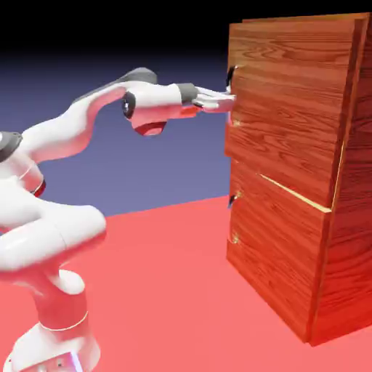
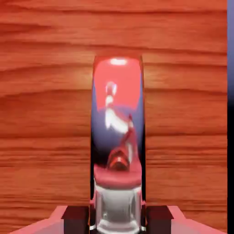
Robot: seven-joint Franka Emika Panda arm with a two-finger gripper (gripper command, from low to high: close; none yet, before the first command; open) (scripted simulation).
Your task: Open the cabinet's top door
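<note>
As the fingers [image 2: 75, 219] pinch the handle [image 2: 117, 105] of the top door [image 1: 294, 94], its long axis runs btwn & past them, along the panel's face; next pull prob. straight back, away from cabinet [image 1: 280, 254].

Looks like a simulated robot lab, computer-rendered throughout. Shows this in the white robot arm [image 1: 64, 138] set up facing a wood-grain cabinet [image 1: 290, 109], with a smooth, glowing red worktop [image 1: 167, 269] spreading around the arm's base. Fades from blue-violet to black in the plain backdrop [image 1: 182, 160] behind. Repeats the same red and blue-violet as crisp reflections in the shiny metal handle [image 2: 117, 132], close up in the hand view.
</note>
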